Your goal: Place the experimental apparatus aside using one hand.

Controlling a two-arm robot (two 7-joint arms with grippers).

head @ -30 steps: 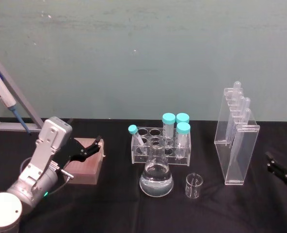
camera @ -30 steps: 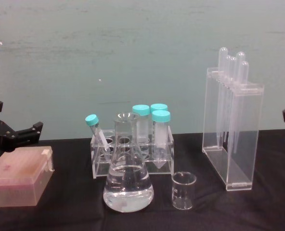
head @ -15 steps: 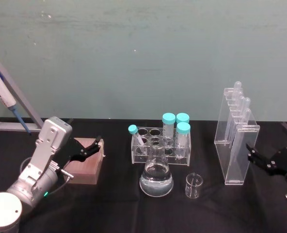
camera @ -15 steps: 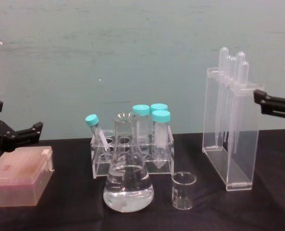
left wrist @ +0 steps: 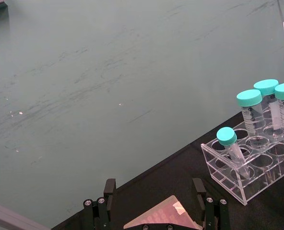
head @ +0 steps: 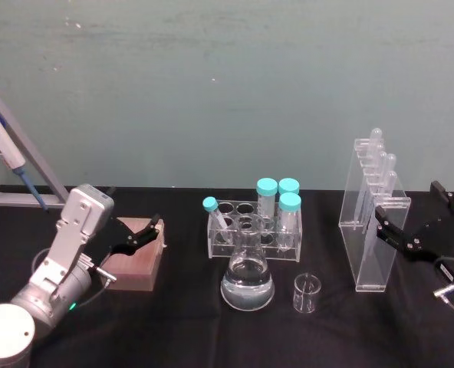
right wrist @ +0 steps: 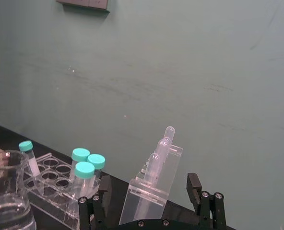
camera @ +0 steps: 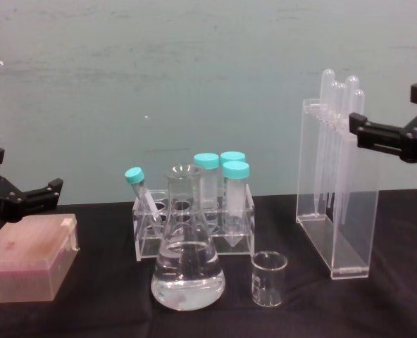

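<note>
The tall acrylic rack (head: 370,230) of long round-topped tubes stands at the right of the black table (head: 189,330). A conical flask (head: 248,280) of clear liquid and a small glass beaker (head: 306,294) stand in front at the middle. My right gripper (head: 416,215) is open just right of the tall rack, level with its upper half. In the right wrist view the tall rack (right wrist: 154,184) lies ahead between the fingers. In the chest view one fingertip (camera: 367,134) overlaps the tall rack's (camera: 335,204) top edge. My left gripper (head: 139,234) stays open over a pink box (head: 135,257).
A low clear rack (head: 254,230) with teal-capped tubes stands behind the flask. A blue-tipped pipette on a grey stand (head: 8,165) is at the far left. Bare black cloth lies in front of the flask and beaker. A green wall closes the back.
My right gripper has come in from the right edge and risen to the tall rack's upper right side. The left arm and all the labware have not moved.
</note>
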